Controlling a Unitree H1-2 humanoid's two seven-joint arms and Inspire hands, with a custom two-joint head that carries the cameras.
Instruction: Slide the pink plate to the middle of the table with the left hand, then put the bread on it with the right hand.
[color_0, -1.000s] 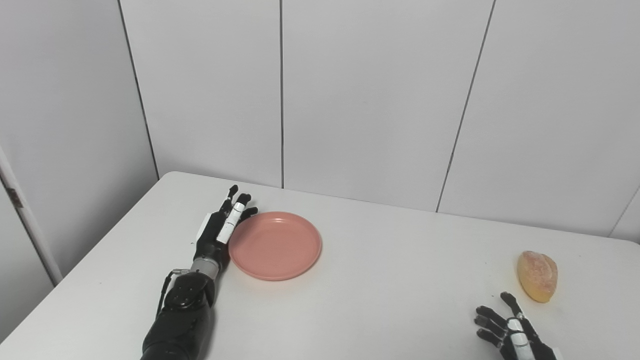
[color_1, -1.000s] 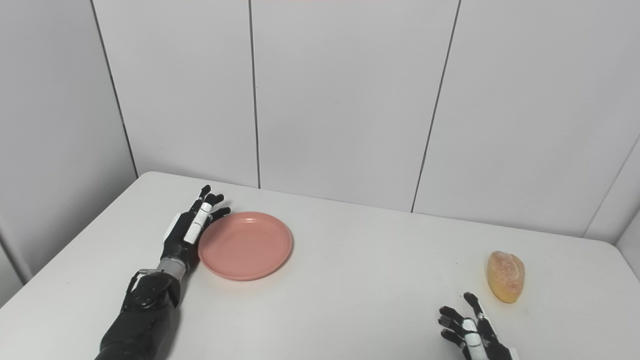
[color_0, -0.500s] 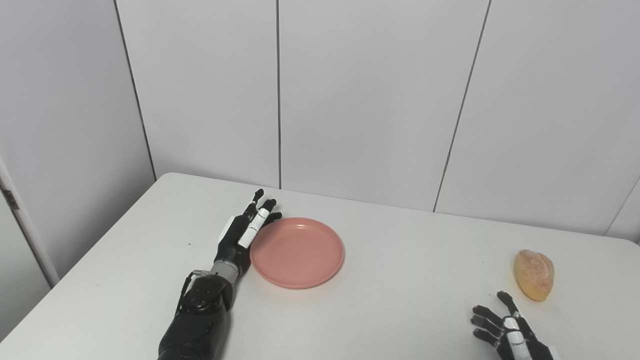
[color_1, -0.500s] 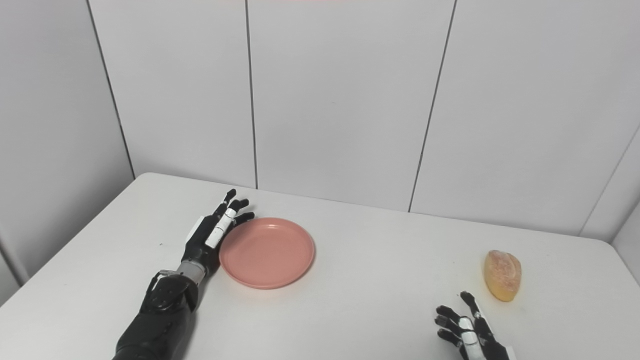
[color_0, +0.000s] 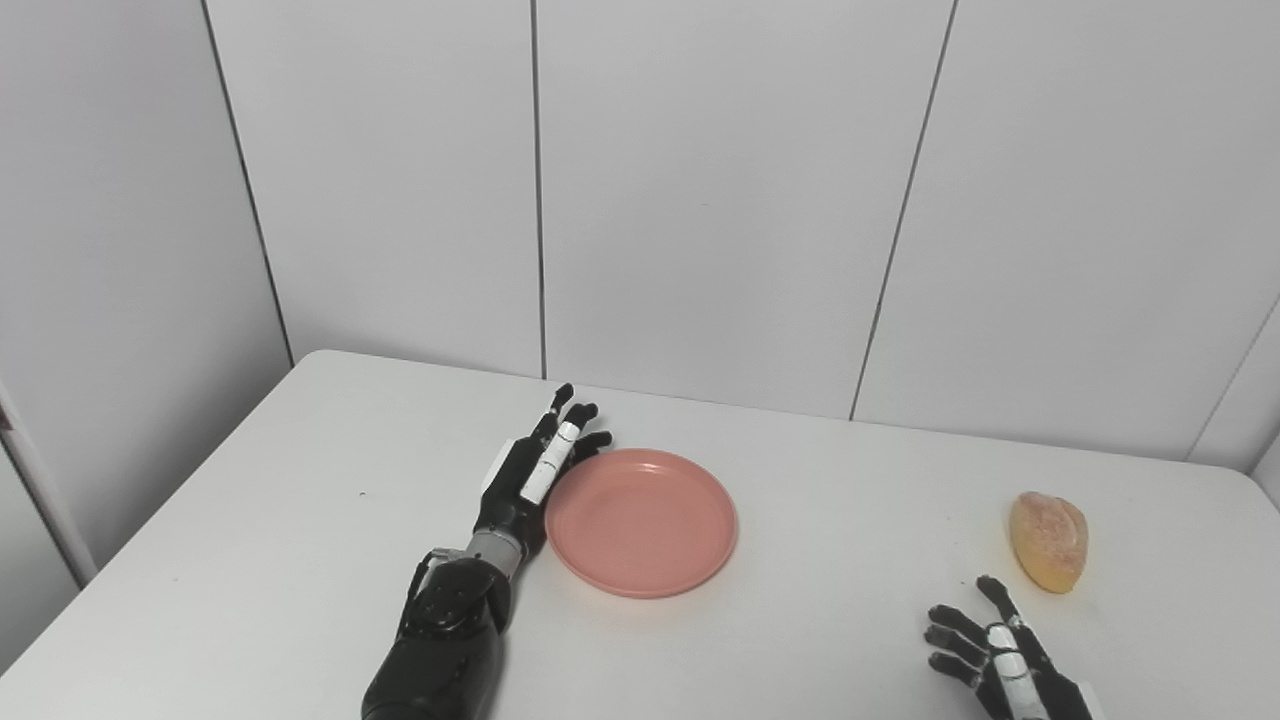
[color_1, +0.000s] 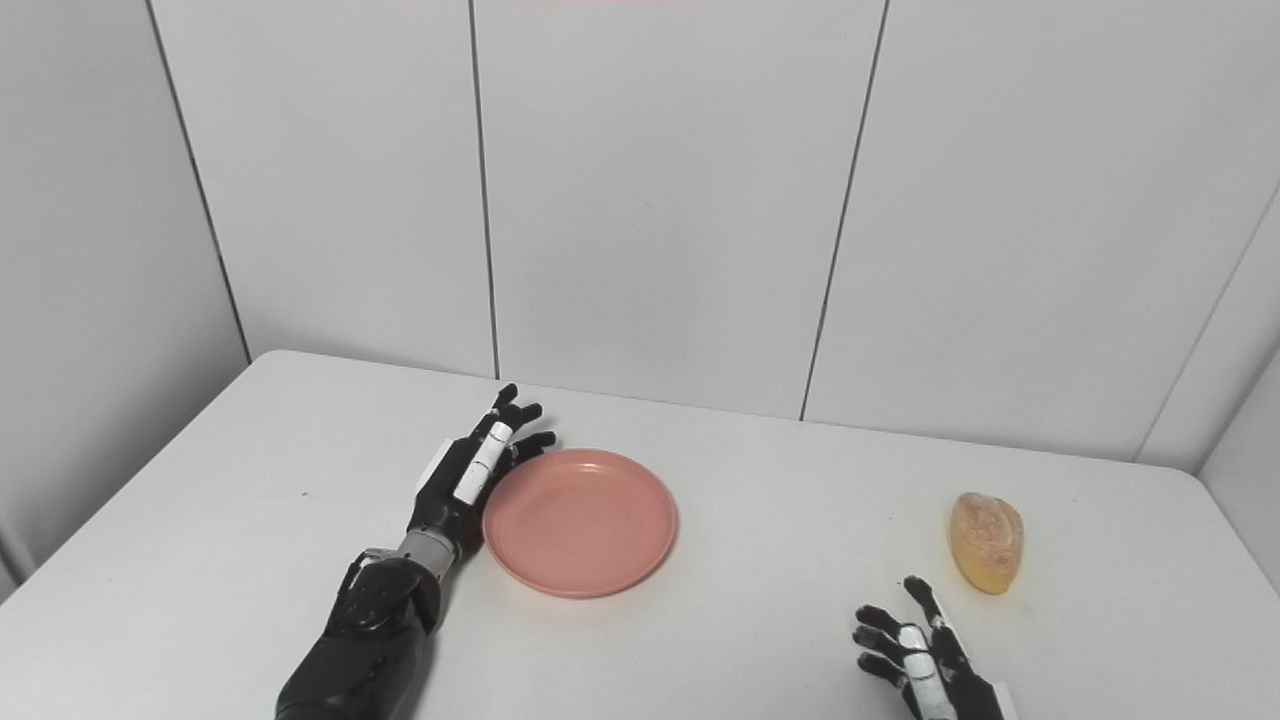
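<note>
1. The left hand (color_0: 535, 472) lies flat, fingers straight and holding nothing, edge against the plate's (color_0: 642, 521) left rim.
2. The plate sits a little left of the table's (color_0: 300, 520) middle; the slide looks nearly done.
3. The bread (color_0: 1048, 540) lies far right, untouched.
4. The right hand (color_0: 990, 655) waits nearby, fingers spread and empty.

left hand (color_1: 470, 478) flat against pink plate (color_1: 580, 521), bread (color_1: 986, 541) apart

You see the round, shallow pink plate (color_0: 641, 521) lying flat, left of centre on the bench; the golden bread (color_0: 1047, 541) lies well apart, far right.
</note>
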